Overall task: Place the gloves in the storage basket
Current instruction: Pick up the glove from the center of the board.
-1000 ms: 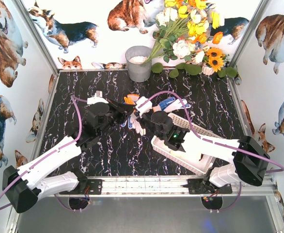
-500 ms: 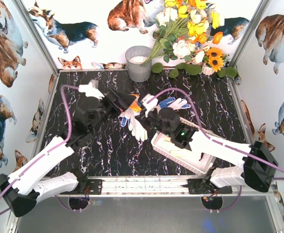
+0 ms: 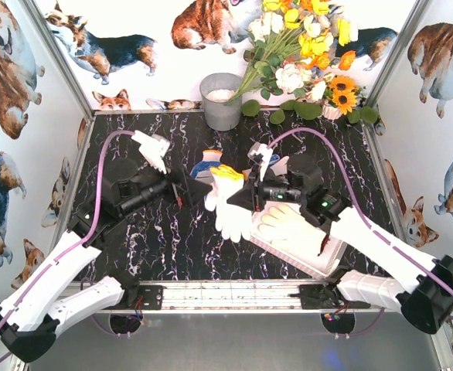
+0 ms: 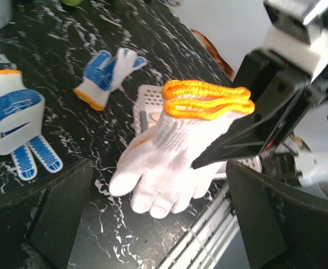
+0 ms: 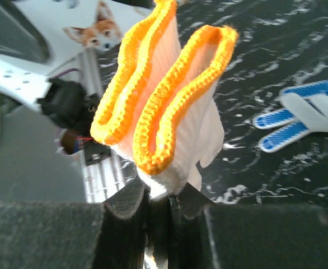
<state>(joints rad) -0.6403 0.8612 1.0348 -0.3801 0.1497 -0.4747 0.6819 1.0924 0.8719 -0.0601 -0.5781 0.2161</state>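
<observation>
Grey bucket (image 3: 221, 100) at back edge of black marbled table (image 3: 172, 239), flower bouquet (image 3: 304, 54) beside; corgi-print walls (image 3: 10, 69).

White glove (image 4: 164, 162) mid-frame, orange cuff up, fingers down, pinched in right gripper (image 4: 200, 161) above black marbled table (image 4: 69, 50). Behind: storage basket (image 4: 147, 103) corner. Left edge: blue-dotted glove (image 4: 13, 117); farther back: blue-palmed glove (image 4: 105, 73). Left gripper fingers (image 4: 60, 216) spread wide.

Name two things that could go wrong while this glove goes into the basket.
The right gripper pinches the orange-cuffed glove only by a narrow fold, so it might slip. In the top view the glove hangs left of the storage basket, not over it; released here, it would likely land on the table.
</observation>
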